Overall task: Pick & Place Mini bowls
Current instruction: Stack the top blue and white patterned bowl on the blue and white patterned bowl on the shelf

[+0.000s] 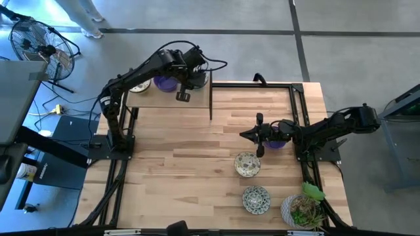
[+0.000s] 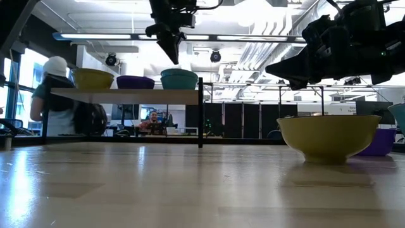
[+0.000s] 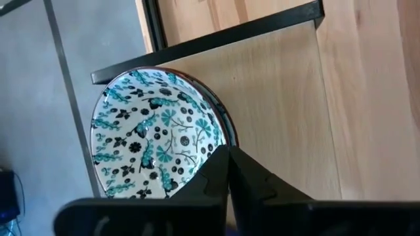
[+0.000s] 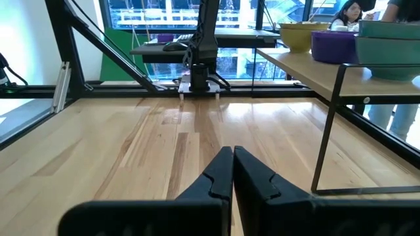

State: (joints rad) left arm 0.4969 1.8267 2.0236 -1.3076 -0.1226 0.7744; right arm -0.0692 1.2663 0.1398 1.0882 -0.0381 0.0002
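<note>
My left gripper (image 1: 183, 96) (image 2: 171, 50) hangs shut, pointing down, over the raised shelf (image 1: 172, 99). Just below it sits a white bowl with a teal floral inside (image 3: 154, 134) (image 2: 179, 78), near the shelf's right far corner. A purple bowl (image 1: 164, 83) (image 2: 135, 82) and another patterned, yellow-sided bowl (image 1: 139, 86) (image 2: 92, 78) rest on the shelf to its left. My right gripper (image 1: 245, 134) (image 4: 233, 160) is shut, held level above the table and pointing left. A purple bowl (image 1: 277, 143) sits under its wrist. Two patterned bowls (image 1: 247, 164) (image 1: 256, 198) rest on the table nearby.
A white pot with a green plant (image 1: 303, 210) stands at the near right corner. The shelf's black frame post (image 2: 200, 111) (image 4: 328, 131) stands on the table. A black rail (image 1: 298, 105) runs along the right side. Bare wood (image 1: 177, 170) spreads over the table's left and middle. People show behind the table.
</note>
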